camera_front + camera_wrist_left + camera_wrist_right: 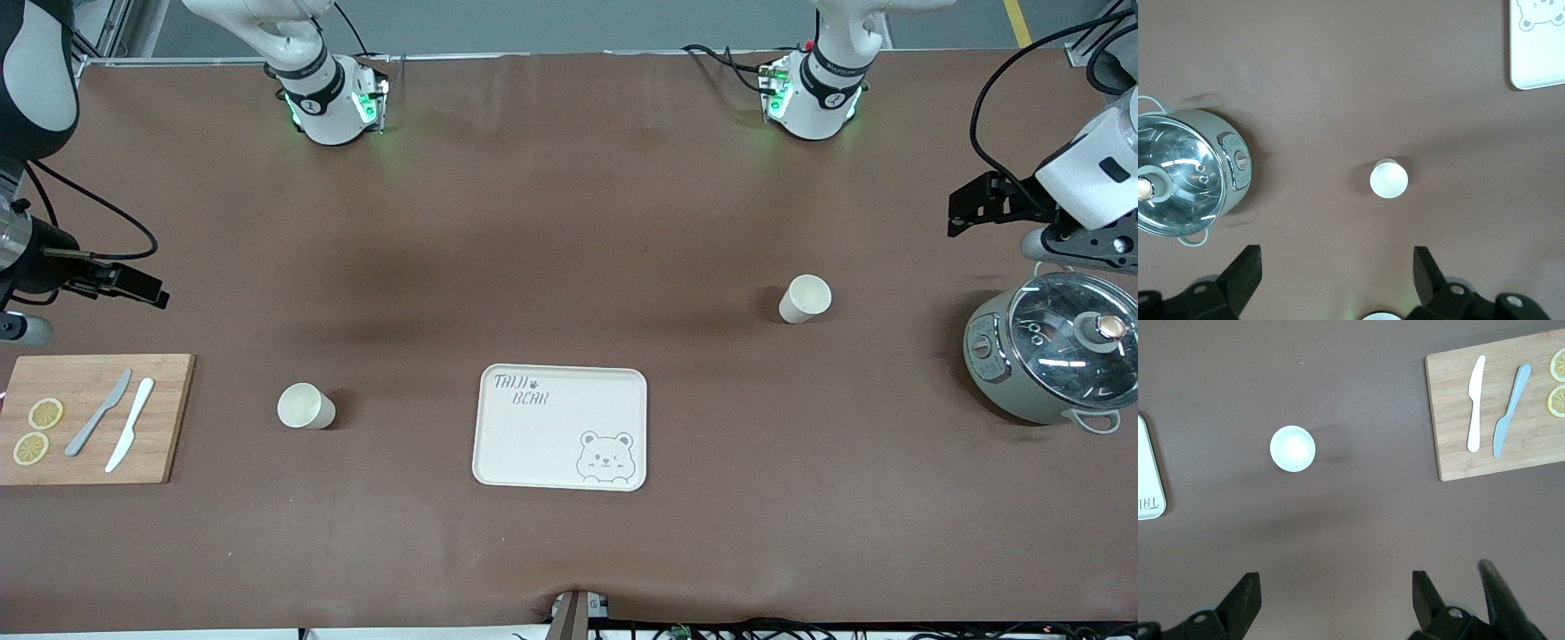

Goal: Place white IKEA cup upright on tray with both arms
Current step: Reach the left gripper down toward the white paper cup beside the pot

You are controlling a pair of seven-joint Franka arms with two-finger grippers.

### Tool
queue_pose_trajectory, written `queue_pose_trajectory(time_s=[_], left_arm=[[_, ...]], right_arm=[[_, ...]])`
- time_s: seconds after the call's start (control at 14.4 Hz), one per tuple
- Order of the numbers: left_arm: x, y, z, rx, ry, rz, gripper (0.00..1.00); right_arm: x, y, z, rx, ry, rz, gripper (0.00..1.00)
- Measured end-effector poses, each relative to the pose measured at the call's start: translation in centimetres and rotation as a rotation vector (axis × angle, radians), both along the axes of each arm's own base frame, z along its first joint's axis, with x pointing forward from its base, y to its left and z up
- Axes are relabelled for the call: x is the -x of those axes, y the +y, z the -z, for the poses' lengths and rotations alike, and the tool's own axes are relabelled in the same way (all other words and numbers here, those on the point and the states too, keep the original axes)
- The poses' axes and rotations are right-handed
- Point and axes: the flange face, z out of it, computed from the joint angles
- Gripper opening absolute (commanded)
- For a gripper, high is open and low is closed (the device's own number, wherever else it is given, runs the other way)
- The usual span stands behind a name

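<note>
Two white cups stand upright on the brown table. One cup (805,300) (1389,180) is toward the left arm's end, the other cup (306,406) (1293,449) toward the right arm's end. The cream bear tray (560,427) (1538,60) (1148,487) lies between them with nothing on it. My left gripper (987,203) (1336,257) hangs high over the left arm's end, open and holding nothing. My right gripper (124,283) (1336,583) hangs high over the right arm's end, open and holding nothing. Neither touches a cup.
A grey cooker pot with a glass lid (1053,356) (1185,173) stands at the left arm's end. At the right arm's end lies a wooden cutting board (89,418) (1498,407) carrying two knives and two lemon slices.
</note>
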Motion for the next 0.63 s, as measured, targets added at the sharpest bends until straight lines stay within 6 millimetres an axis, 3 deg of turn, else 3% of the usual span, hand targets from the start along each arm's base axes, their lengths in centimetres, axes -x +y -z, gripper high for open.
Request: queue_pose_trajectory(time_s=[0.42,0.63], left_arm=[[0.0,0.0,0.3,-0.001,0.008,0.001,1.0],[0.1,-0.1,2.3,-0.004,0.039,0.003,1.0]], right_arm=[[-0.2,0.0,0.6,0.0,0.01,0.0,1.0],[-0.2,0.0,0.6,0.0,0.011,0.0,1.0]])
